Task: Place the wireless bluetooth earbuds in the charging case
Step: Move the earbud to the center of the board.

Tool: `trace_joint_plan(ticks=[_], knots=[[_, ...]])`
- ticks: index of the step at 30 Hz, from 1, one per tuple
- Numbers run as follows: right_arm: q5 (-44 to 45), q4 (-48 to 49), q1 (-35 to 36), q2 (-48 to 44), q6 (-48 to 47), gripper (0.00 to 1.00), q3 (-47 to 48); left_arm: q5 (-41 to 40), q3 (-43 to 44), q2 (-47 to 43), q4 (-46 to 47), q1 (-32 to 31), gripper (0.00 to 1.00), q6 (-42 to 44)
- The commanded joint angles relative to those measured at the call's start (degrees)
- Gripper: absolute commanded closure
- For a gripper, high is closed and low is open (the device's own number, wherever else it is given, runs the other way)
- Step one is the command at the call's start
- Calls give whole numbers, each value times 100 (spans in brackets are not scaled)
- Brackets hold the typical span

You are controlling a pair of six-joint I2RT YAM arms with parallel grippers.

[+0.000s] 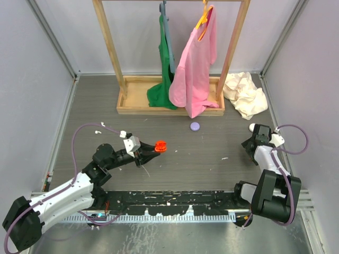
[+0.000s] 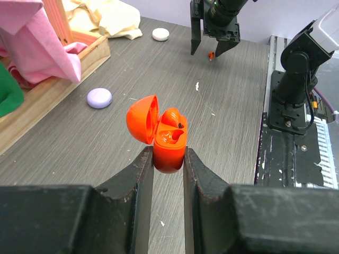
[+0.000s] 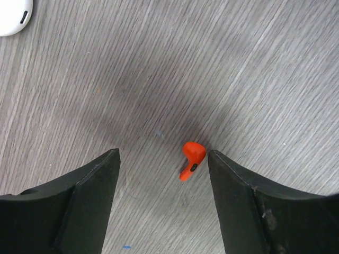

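Two grippers over a grey wood-grain worktop [image 1: 100, 106], pale walls around. Left of centre: left gripper [image 2: 168, 156] clamped on orange charging case [image 2: 168, 144], lid open. Along far edge: wooden rack [image 1: 108, 53] with green garment [image 1: 161, 92] and pink shirt [image 1: 196, 74]; lilac puck [image 1: 195, 126] just before it. Far-right corner: cream cloth [image 1: 244, 95]. Near right edge: white case [image 1: 253, 127], then right gripper [image 3: 163, 156], fingers spread wide, straddling loose orange earbud [image 3: 192, 159] on the surface.
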Motion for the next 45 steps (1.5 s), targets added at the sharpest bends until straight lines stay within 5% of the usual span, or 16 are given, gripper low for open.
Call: trace_joint_plan(ticks=[1, 14, 25, 45], knots=[[187, -9, -28, 67, 97, 28, 50, 83, 92, -80, 313, -10, 97, 24], [185, -33, -22, 329, 163, 51, 118, 58, 80, -228, 234, -11, 97, 15], [-1200, 97, 23, 382, -108, 64, 8, -59, -12, -377, 318, -12, 97, 6], [-878, -736, 910, 646, -535, 65, 671, -162, -62, -568, 275, -8, 97, -15]])
